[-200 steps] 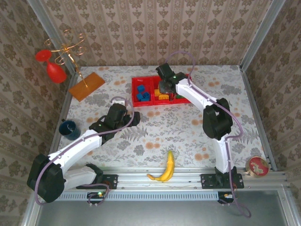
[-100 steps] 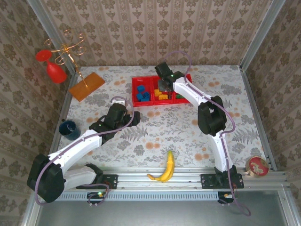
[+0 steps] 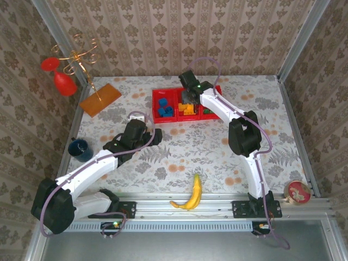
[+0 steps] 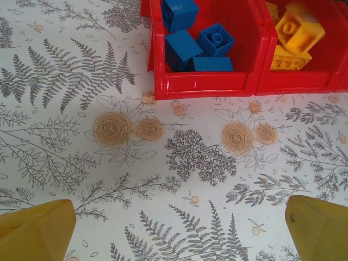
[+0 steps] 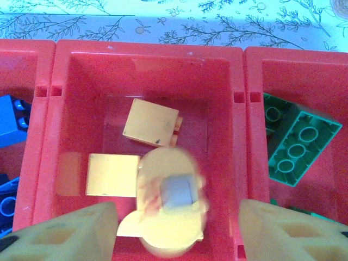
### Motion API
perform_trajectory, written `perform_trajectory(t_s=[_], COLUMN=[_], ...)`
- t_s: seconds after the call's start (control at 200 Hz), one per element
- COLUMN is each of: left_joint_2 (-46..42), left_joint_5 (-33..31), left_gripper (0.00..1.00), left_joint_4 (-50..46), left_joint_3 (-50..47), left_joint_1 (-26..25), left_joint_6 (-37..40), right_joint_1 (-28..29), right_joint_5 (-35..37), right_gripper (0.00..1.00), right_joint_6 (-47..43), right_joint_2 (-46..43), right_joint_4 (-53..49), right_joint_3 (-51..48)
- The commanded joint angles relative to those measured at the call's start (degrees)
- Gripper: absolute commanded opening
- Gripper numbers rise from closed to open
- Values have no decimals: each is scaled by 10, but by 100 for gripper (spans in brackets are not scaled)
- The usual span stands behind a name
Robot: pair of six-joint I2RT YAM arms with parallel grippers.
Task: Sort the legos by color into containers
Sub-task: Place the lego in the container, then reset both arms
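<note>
Right wrist view: right jaws stand apart, gripping nothing. Blurred orange plastic brick point(image 5: 171, 209) sits directly between them, lower centre of frame, over middle compartment point(image 5: 60, 109) of long red plastic tray point(image 4: 206, 84); long axis unreadable. Left jaws wide apart over tabletop point(image 4: 179, 163), farther off.

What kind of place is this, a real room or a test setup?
Probably a robot test cell dressed as a home. The left arm and right arm are bolted to an aluminium rail, wallpaper panels sit in metal framing, and a red tray of toy bricks rests on a floral tabletop.
</note>
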Motion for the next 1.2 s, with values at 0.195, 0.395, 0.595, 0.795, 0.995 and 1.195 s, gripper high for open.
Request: perform_trajectory(t_s=[0.195, 0.395, 0.595, 0.795, 0.995, 1.195], left_joint_2=[-29, -82, -155, -198, -193, -162], left_joint_5=[-35, -81, -133, -193, -192, -122], left_gripper=[100, 100, 100, 100, 100, 100], left_joint_4=[-17, -42, -37, 2, 99, 237], left_joint_3=[11, -4, -39, -77, -136, -201], left_joint_1=[2, 26, 68, 103, 187, 259], left_joint_6=[24, 57, 121, 197, 260, 291], right_joint_1=[3, 3, -2, -19, -33, -62], right_joint_5=[12, 35, 89, 159, 241, 259], right_gripper=[72, 81, 100, 100, 100, 100], right_joint_6=[-6, 11, 26, 53, 25, -69], right_joint_2=[-69, -232, -433, -583, -673, -722], right_joint_4=[-16, 40, 116, 122, 178, 335], right_joint_3=[-17, -193, -426, -585, -708, -825])
